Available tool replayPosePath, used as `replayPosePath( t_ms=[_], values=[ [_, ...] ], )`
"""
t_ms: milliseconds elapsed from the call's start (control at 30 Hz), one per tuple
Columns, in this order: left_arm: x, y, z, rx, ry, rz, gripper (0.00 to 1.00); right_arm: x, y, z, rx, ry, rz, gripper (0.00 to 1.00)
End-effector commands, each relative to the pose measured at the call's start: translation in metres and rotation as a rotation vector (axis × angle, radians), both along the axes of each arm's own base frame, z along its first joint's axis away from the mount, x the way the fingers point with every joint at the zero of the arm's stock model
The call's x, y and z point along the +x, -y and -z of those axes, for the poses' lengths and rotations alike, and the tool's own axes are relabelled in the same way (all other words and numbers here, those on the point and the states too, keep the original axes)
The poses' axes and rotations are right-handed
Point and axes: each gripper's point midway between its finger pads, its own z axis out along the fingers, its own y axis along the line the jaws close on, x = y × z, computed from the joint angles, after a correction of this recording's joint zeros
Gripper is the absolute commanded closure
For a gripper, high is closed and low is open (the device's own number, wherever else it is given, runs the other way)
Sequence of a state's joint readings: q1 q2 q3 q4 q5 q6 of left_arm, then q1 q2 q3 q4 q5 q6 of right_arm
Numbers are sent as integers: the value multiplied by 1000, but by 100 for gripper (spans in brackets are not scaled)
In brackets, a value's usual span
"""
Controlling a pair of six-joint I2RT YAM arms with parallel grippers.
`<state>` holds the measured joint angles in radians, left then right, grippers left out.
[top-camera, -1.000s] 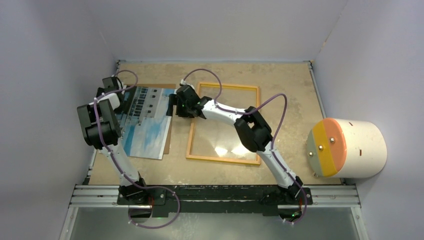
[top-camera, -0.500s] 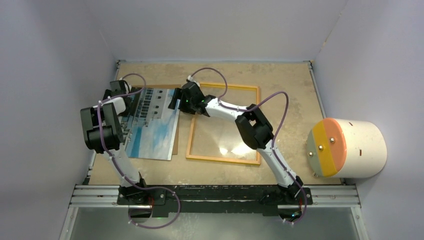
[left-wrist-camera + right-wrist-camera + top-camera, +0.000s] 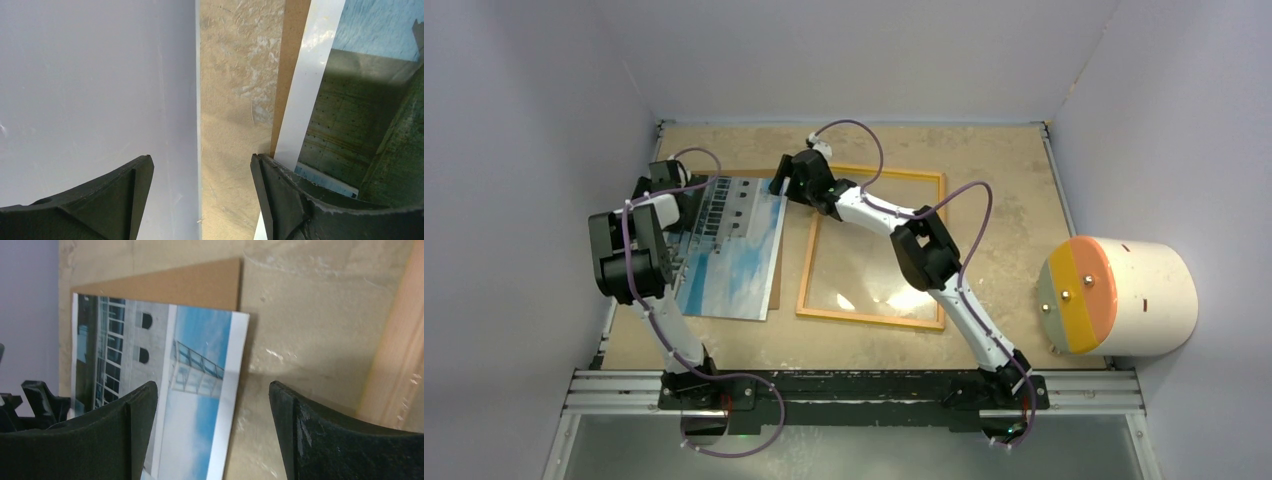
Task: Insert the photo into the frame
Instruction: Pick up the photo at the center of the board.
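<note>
The photo [image 3: 729, 255] lies face up on a brown board [image 3: 200, 287], left edge near the side wall [image 3: 100, 75], right edge just beside the yellow frame [image 3: 870, 318], a narrow strip of table [image 3: 984, 170] between. Both pincers gape empty: left gripper [image 3: 200, 170] at the photo's left edge, right gripper [image 3: 212, 390] above its far right corner. A white drum [image 3: 1139, 297] sits well right. Over the last second the photo slid toward the frame.

Photo [image 3: 729, 250]: thin paper print, smooth, slight sheen on its white border; backing board [image 3: 200, 285]: brown fibreboard, matt; frame [image 3: 869, 318]: pale wood, smooth, with a clear glossy pane [image 3: 854, 270] catching light; table [image 3: 994, 170]: mottled beige, stone-like, rough-looking, matt; right gripper [image 3: 211, 386]: fingers [image 3: 325, 440] black matt plastic, scuffed.
</note>
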<state>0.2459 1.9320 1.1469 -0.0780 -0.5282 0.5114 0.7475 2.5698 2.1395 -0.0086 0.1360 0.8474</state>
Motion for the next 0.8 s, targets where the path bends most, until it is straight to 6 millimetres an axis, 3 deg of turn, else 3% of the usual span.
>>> replayPosePath(
  t_ms=[0,400,767],
  values=[
    [-10,14,40,-65,-88,45,23,0,19,62,-141,-66,27,16],
    [-12,15,52,-65,-116,59,23,4,2,67,1,-93,-6,20],
    [-10,13,51,-54,-118,67,23,4,-14,45,148,-72,-75,25]
  ],
)
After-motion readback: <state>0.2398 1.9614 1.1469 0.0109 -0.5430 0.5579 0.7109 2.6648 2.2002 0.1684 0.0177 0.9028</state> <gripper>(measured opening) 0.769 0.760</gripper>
